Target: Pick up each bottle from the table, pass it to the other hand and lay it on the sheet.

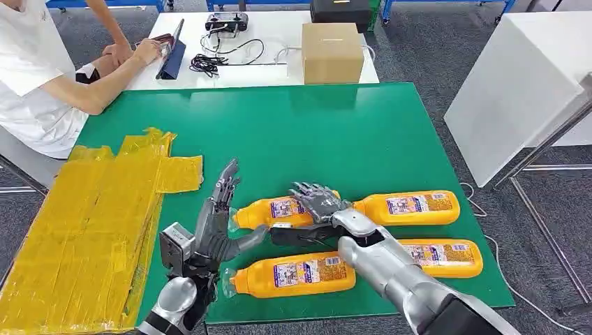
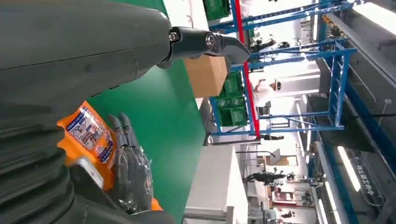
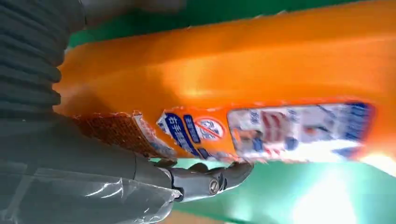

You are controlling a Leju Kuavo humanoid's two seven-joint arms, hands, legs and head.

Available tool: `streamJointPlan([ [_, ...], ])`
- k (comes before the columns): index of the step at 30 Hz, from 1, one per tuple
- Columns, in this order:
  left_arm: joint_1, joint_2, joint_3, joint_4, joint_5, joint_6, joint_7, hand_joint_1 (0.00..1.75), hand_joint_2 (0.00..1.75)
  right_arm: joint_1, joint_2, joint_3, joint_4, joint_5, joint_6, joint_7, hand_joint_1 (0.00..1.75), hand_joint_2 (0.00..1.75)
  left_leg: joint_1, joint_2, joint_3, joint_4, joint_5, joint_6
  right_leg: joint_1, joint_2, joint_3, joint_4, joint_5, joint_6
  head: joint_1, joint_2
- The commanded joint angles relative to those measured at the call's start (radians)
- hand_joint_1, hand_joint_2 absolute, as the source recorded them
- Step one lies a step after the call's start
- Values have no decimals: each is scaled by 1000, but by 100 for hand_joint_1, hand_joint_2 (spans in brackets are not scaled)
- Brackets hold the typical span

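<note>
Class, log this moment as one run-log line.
right hand: grips bottle | left hand: open beside its cap | yellow sheet: bare | three bottles on table

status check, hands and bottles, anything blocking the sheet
Right hand grips an orange plastic bottle; left hand open beside its cap. Three more bottles on table. Yellow sheet unobstructed.
</note>
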Motion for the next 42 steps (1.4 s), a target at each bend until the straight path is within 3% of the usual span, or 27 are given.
streamJointPlan([
  [1,-18,-6,16,34,-13,2,19,0,175,-30,45,114,190,121,-8,84,162,175,0,1,4,-2,-1,0,0,0,4,-2,0,1,0,0],
  [3,-18,-9,20,37,-14,1,20,0,175,-32,52,110,199,148,-18,93,159,175,0,1,4,-2,0,0,-1,0,4,-2,0,1,0,0],
  [8,-7,-7,18,7,-24,2,19,0,175,-40,65,99,211,220,-27,141,175,175,0,1,4,-1,0,0,-1,-1,4,-1,0,1,0,0],
  [17,-5,-6,25,9,-26,4,21,0,175,-39,83,36,204,239,-94,145,175,175,0,2,6,-1,0,0,0,0,6,-1,0,1,0,0],
  [20,6,-5,30,-6,-25,6,20,0,175,-10,90,-71,141,216,-257,139,175,175,0,1,6,-1,0,0,0,0,5,-1,0,1,0,0],
  [23,23,-2,30,-32,-30,17,16,0,175,67,91,-217,-25,163,-495,72,175,175,0,2,5,-1,0,0,0,0,5,-1,0,1,0,0],
  [24,32,2,27,-42,-33,28,13,0,175,124,95,-294,-134,85,-572,-16,175,175,0,1,5,-1,0,0,0,0,5,-1,-1,1,1,0],
  [27,50,21,14,-63,-30,56,-1,0,175,255,92,-417,-359,-109,-605,-189,175,175,0,1,1,-1,0,0,0,0,2,-1,-1,1,0,0],
  [32,54,24,14,-66,-29,57,-1,0,175,270,85,-421,-375,-110,-603,-193,175,175,0,-3,0,0,-2,-1,0,-3,2,0,-2,1,0,0],
  [35,60,33,13,-85,-28,67,-8,0,175,337,106,-488,-469,-227,-651,-301,175,175,-1,-1,-1,-1,-3,-1,-1,-1,1,-1,-2,1,0,0],
  [42,62,36,16,-96,-27,70,-7,0,175,379,111,-516,-537,-282,-651,-330,175,175,-1,-1,-1,-1,-3,-1,-1,0,0,-1,-3,1,0,0],
])
